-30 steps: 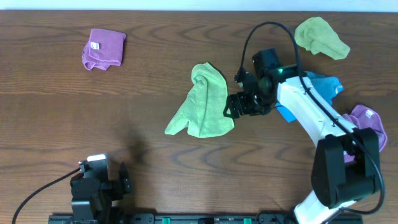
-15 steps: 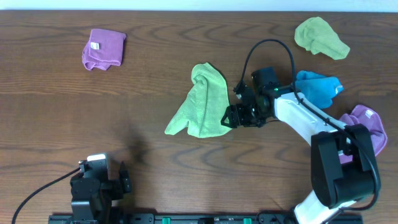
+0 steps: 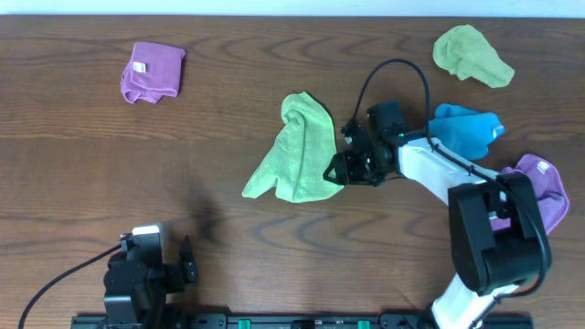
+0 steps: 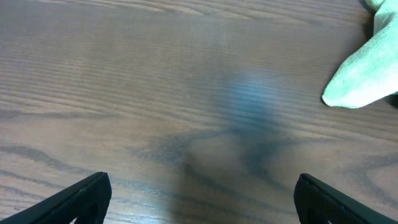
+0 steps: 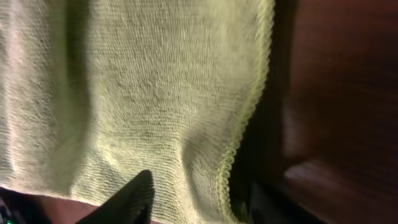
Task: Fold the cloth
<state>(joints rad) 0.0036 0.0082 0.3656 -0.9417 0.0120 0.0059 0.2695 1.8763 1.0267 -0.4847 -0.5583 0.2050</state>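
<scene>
The light green cloth point(image 3: 297, 151) lies crumpled and partly spread at the table's centre. My right gripper point(image 3: 336, 171) is low at its right edge. In the right wrist view the cloth point(image 5: 143, 93) fills most of the frame, and the gripper point(image 5: 199, 199) is part open with its fingers astride the scalloped hem, which bulges up between them. My left gripper point(image 3: 183, 265) rests at the front left, far from the cloth. In the left wrist view it point(image 4: 199, 199) is open and empty over bare wood, with a corner of the green cloth point(image 4: 360, 81) at the right.
A folded purple cloth point(image 3: 151, 71) lies at the back left. A crumpled green cloth point(image 3: 471, 53) is at the back right. A blue cloth point(image 3: 466, 128) and a purple cloth point(image 3: 539, 187) lie beside the right arm.
My right gripper has moved forward and left, down onto the green cloth's right edge. The left arm has shifted slightly. The cloth keeps its shape.
</scene>
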